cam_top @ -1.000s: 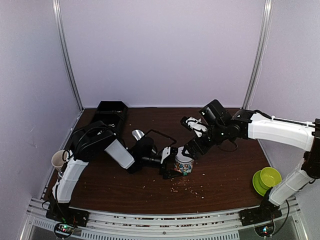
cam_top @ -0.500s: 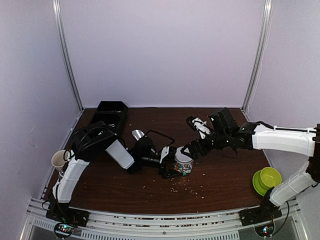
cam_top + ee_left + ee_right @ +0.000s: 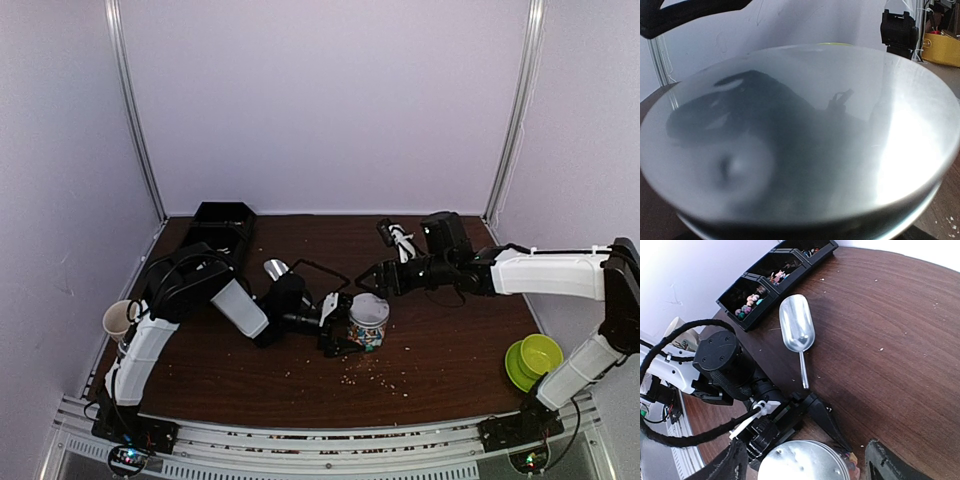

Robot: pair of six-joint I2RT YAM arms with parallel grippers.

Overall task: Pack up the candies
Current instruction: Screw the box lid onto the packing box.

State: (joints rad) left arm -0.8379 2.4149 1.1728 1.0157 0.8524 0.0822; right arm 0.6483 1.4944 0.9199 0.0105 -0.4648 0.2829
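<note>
The left wrist view is filled by a blurred lid (image 3: 790, 140), cut off at the bottom, and the left gripper (image 3: 345, 330) is hidden there, so its hold cannot be told. In the right wrist view the lid and the 2 fingers (image 3: 734, 466) of the right gripper (image 3: 378, 282) are cut by the bottom edge. The candies (image 3: 754, 300) in the bins (image 3: 732, 315) are too small to be sorted by shape.

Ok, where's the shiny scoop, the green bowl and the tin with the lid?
scoop (image 3: 796, 330): right wrist view, on its hollow silver end.
green bowl (image 3: 541, 352): top external view, on its inside.
tin (image 3: 369, 308): top external view, on its silver lid.
</note>
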